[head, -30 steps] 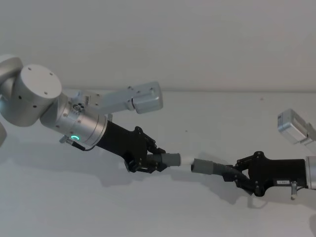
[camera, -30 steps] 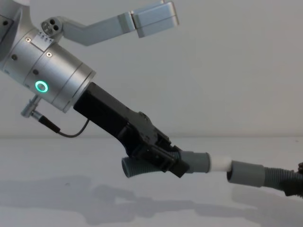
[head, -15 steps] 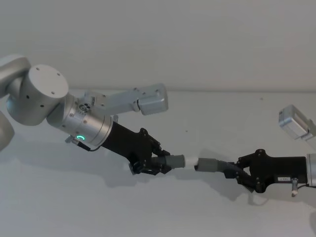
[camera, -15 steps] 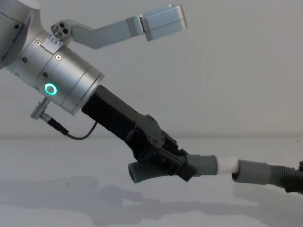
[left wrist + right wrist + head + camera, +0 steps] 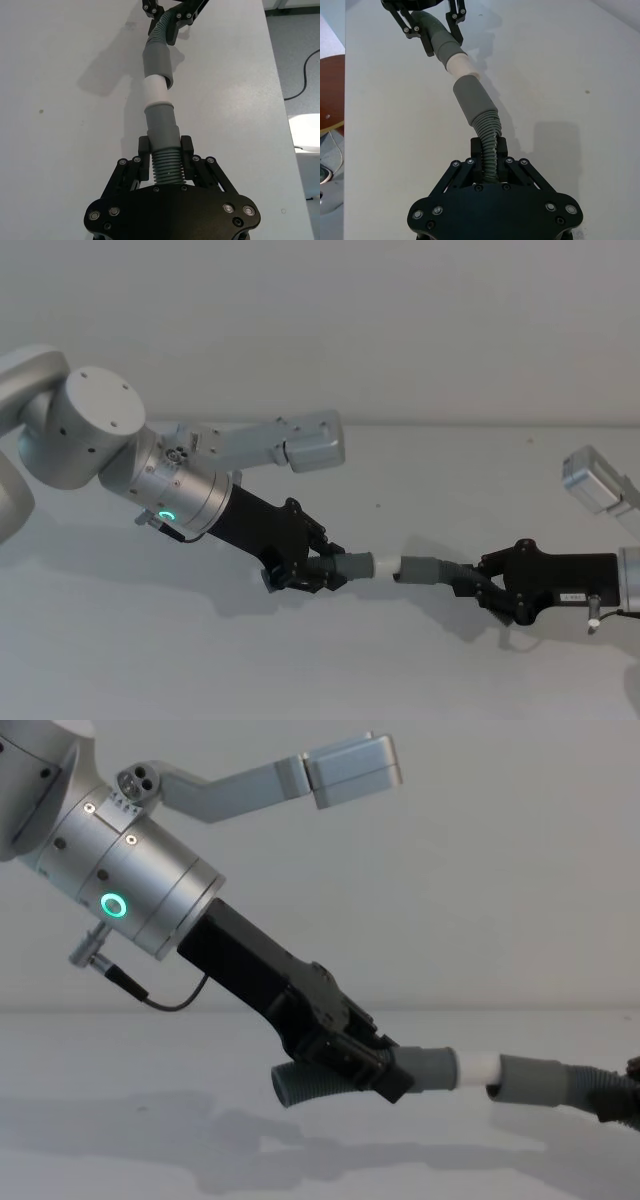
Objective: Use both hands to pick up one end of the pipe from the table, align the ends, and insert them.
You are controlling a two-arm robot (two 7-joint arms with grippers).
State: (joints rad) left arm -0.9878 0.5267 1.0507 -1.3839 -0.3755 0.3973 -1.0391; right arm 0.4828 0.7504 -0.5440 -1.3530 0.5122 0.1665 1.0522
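Currently both arms hold hose pieces above the white desk, cuffs meeting near the middle. Left gripper comes in from the left on the silver arm with the green ring, fingers clamped on the ribbed part of the left hose piece; its free end sticks out behind the gripper in the chest view. Right gripper reaches in from the right, fingers closed on the ribbed part of the right hose piece. White tip shows between the two grey cuffs: it sticks out of the left cuff and its far end sits at the mouth of the right cuff, partly inside per the left wrist view. Pieces lined up roughly end to end, slight bend at the joint. Shadows of both arms fall on the desk below.
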